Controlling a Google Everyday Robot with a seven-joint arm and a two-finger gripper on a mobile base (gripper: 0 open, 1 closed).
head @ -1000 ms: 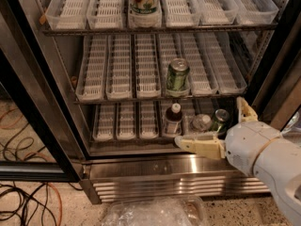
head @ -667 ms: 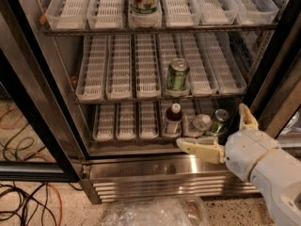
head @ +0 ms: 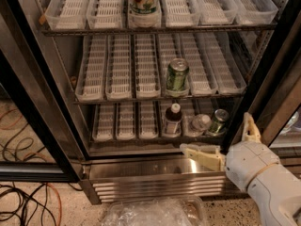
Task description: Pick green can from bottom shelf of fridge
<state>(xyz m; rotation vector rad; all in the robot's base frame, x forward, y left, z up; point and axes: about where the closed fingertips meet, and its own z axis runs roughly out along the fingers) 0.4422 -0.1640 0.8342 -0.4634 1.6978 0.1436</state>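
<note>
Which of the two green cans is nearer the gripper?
The dark green can at the right end of the bottom shelf, just behind the gripper, fingers spread. The paler can stands one shelf higher.

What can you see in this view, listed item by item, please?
fridge: one, steel frame, fills view
lane trays: many, white, all three shelves
green can: one, dark green, bottom shelf, right
clear bottle: one, clear, beside green can, left
dark bottle: one, white cap, bottom shelf centre
paler can: one, green, middle shelf
labelled container: one, white-green, top shelf
cables: several, black and orange, floor left
plastic wrap: one, clear, floor front
tool: one, cream, open, before fridge base, below green can
</note>
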